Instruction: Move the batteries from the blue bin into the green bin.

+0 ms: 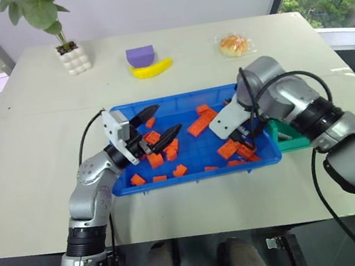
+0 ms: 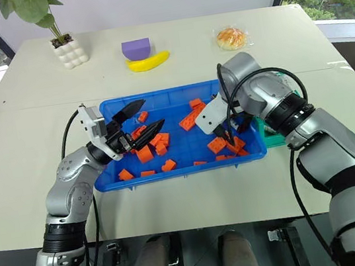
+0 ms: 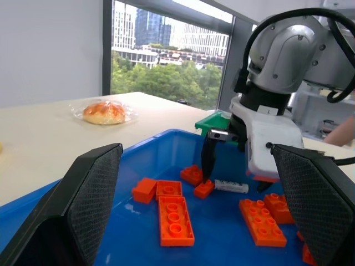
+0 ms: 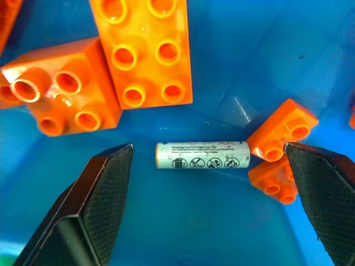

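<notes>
Beige table (image 1: pixel 33 148) by windows (image 3: pixel 166 72), blue bin (image 1: pixel 180 102), potted plant (image 1: pixel 58 30)

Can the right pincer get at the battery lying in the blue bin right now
Probably yes. The open right pincer hangs right over the battery, a finger on each side, though an orange block touches one end.
</notes>
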You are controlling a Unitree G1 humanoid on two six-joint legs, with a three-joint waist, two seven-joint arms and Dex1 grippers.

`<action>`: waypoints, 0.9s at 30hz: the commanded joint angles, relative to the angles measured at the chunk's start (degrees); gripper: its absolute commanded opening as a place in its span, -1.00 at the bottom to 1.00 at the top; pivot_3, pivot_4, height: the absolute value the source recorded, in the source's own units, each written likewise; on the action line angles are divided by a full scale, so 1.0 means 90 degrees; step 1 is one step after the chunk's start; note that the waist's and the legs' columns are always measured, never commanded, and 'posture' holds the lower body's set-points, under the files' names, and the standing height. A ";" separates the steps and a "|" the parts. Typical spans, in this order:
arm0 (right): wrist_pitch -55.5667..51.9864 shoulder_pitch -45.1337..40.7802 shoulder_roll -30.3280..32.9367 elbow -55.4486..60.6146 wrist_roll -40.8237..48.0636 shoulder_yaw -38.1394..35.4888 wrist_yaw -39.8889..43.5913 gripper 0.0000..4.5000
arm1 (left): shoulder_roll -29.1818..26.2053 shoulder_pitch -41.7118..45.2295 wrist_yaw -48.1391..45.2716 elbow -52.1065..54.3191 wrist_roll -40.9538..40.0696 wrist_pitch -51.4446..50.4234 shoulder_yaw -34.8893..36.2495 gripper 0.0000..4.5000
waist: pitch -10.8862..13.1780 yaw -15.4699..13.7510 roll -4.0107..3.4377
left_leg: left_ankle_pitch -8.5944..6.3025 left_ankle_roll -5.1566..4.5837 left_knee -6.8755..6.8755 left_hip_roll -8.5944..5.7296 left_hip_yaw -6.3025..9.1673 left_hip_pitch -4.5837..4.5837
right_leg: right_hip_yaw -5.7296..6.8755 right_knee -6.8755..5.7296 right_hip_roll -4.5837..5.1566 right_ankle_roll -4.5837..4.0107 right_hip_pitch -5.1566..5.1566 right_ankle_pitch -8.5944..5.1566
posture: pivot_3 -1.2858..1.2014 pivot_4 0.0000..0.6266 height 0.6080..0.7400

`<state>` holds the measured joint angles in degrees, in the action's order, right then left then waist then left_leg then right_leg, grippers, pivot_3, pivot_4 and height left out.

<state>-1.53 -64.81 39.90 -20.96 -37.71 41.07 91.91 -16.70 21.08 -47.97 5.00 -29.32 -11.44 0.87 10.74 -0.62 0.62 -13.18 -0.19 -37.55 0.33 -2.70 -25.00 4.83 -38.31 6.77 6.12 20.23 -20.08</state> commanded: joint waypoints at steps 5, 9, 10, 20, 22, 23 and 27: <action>-0.0423 -0.0237 0.0184 0.0367 0.0092 -0.0042 0.0065 0.98 | 0.0073 0.0067 -0.0044 0.0044 0.0026 0.0200 -0.0037 1.00 | 0.0000 0.0008 0.0000 | 0.0000 0.0000 0.0001 0.0000 -0.0001 0.0000 | 0.0000 0.0000 0.0000 0.0000 0.0001 0.0000 | 0.03 -0.52 0.99; -0.0448 -0.0297 0.0199 0.0290 0.0055 -0.0054 0.0065 0.98 | 0.0112 0.0118 -0.0062 -0.0011 0.0046 0.0219 -0.0051 1.00 | 0.0000 0.0014 0.0000 | 0.0000 0.0000 0.0002 0.0001 -0.0002 0.0000 | 0.0000 0.0000 0.0000 0.0000 0.0003 0.0000 | 0.03 -0.52 0.99; -0.0438 -0.0283 0.0197 0.0249 0.0034 -0.0040 0.0065 0.98 | 0.0124 0.0131 -0.0064 -0.0031 0.0053 0.0230 -0.0050 1.00 | 0.0000 0.0013 0.0000 | 0.0000 0.0000 0.0002 0.0001 -0.0002 0.0000 | 0.0000 0.0000 0.0000 0.0000 0.0003 0.0000 | 0.03 -0.52 0.99; -0.0470 -0.0011 -0.0191 -0.0364 -0.0143 0.0241 0.0045 0.98 | 0.0206 0.0121 -0.0016 -0.0062 0.0103 0.0315 -0.0037 1.00 | 0.0000 0.0015 0.0001 | 0.0000 0.0000 0.0002 0.0001 -0.0002 0.0000 | 0.0000 0.0000 0.0000 0.0000 0.0002 0.0000 | 0.03 -0.52 0.99; -0.0360 -0.0011 -0.0290 -0.0666 -0.0248 0.0282 -0.0022 0.98 | 0.0216 0.0105 -0.0005 -0.0045 0.0110 0.0321 -0.0033 1.00 | -0.0005 0.0025 0.0007 | 0.0000 0.0000 0.0001 0.0003 -0.0001 0.0001 | 0.0000 0.0000 -0.0003 0.0000 -0.0001 0.0000 | 0.03 -0.52 0.99; -0.0343 -0.0014 -0.0362 -0.0808 -0.0266 0.0279 -0.0052 0.98 | 0.0220 0.0092 0.0002 -0.0031 0.0115 0.0323 -0.0026 1.00 | -0.0005 0.0026 0.0008 | 0.0000 0.0000 0.0001 0.0004 -0.0001 0.0004 | 0.0000 0.0000 -0.0003 0.0000 -0.0005 0.0000 | 0.03 -0.52 0.99; -0.0211 -0.0076 -0.0583 -0.1269 -0.0371 0.0240 -0.0168 0.98 | 0.0221 0.0045 0.0054 0.0035 0.0133 0.0322 -0.0002 1.00 | -0.0007 0.0028 0.0012 | -0.0001 0.0001 0.0016 0.0003 -0.0001 0.0070 | 0.0001 0.0022 -0.0003 0.0000 -0.0072 0.0000 | 0.03 -0.52 0.99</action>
<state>-4.22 -66.69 35.17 -29.45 -40.43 42.10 90.62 -14.74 21.35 -47.74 3.37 -28.07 -9.62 0.75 10.67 -0.37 0.72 -13.20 -0.17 -37.31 0.35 -2.72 -24.08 4.84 -38.06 6.74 6.11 19.33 -20.08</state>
